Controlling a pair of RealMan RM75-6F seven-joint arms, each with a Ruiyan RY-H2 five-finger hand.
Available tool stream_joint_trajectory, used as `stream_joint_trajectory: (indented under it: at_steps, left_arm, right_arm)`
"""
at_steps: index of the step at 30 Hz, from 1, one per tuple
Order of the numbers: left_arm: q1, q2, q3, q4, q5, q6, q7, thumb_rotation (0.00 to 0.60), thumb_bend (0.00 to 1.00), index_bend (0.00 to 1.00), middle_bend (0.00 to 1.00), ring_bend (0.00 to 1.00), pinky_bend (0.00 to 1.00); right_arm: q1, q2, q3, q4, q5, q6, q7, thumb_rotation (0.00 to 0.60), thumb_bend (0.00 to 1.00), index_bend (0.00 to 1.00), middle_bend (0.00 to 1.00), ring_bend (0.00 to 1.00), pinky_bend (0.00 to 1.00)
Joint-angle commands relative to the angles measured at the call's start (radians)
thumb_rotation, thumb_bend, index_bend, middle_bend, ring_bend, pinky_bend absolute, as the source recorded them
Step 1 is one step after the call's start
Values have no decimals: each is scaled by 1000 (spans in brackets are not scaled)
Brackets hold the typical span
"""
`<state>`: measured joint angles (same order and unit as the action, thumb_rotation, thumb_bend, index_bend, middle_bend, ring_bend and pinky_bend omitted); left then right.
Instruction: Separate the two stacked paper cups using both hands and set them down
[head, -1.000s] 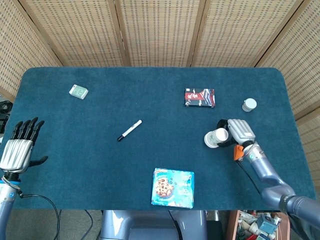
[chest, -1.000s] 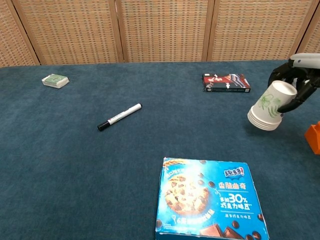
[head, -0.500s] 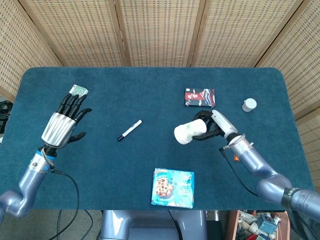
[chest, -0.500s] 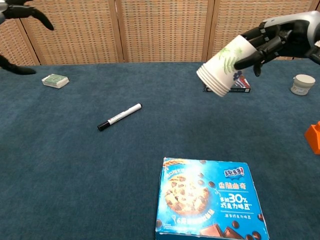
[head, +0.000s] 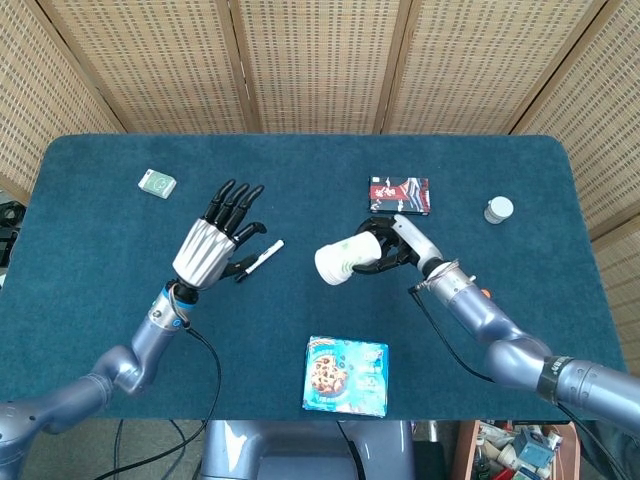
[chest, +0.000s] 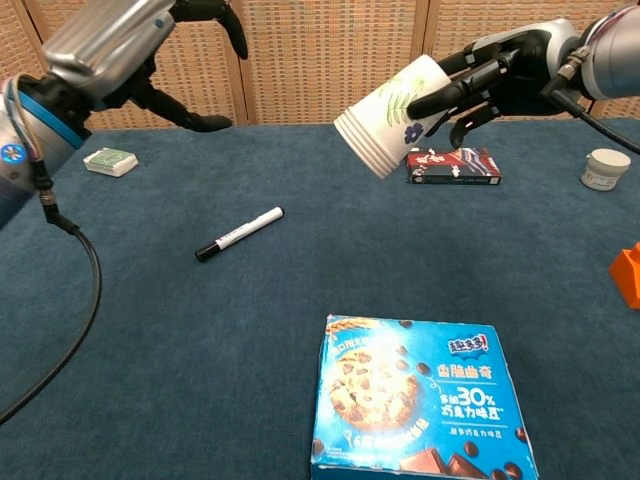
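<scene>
Near the middle of the head view, slightly right of centre, the right hand (head: 392, 243) grips the stacked paper cups (head: 339, 259) around their base end, holding them on their side above the table (head: 100, 300) with the rims pointing toward the left of the frame. From the chest view the stack (chest: 386, 117) hangs in the upper middle, tilted rim-down to the left (layered rims show at its mouth), with dark fingers (chest: 470, 78) wrapped round it. Left of centre, the left hand (head: 212, 243) is raised with its fingers spread wide and holds nothing, well apart from the cups. A marker (head: 262, 258) lies just beside it. A cookie box (head: 346, 375) sits at lower centre, a dark packet (head: 400, 195) at upper right.
</scene>
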<state>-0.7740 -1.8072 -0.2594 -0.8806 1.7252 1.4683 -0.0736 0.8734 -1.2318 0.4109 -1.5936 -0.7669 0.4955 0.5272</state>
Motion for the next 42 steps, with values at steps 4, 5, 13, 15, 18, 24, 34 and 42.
stream_joint_trajectory:
  at_steps: [4,5,13,15,18,24,34,42]
  left_arm:
    - [-65,-97,4,88,-22,-4,-16,600,77,436,0,0,0]
    - [-69,-104,6,97,-24,-1,-18,600,77,436,0,0,0]
    - [-119,-161,8,187,-36,15,-18,600,76,454,0,0,0]
    - [-127,-170,9,203,-39,15,-19,600,77,458,0,0,0]
    - [-141,-186,11,231,-46,21,-25,600,77,473,0,0,0]
    - [-158,-212,9,272,-60,51,-47,600,93,495,0,0,0]
    - [-190,-237,5,314,-76,85,-54,600,140,544,0,0,0]
    - [-213,-256,10,335,-89,103,-57,600,218,574,0,0,0]
  right_arm:
    - [46,-32,-12,57,85,-16,-15,600,426,578,607,496,627]
    - [47,-32,-10,59,93,-19,-13,600,426,578,607,496,627]
    - [52,-20,25,70,150,-86,41,600,436,578,605,496,627]
    - [53,-17,31,68,159,-96,49,600,441,578,605,496,627]
    - [55,-9,43,58,170,-109,61,600,449,578,604,496,627]
    - [62,-1,42,43,174,-105,54,600,450,578,604,496,627]
    - [58,6,56,26,188,-107,72,600,470,578,602,496,628]
    - [56,14,60,12,198,-100,78,600,471,578,602,496,627]
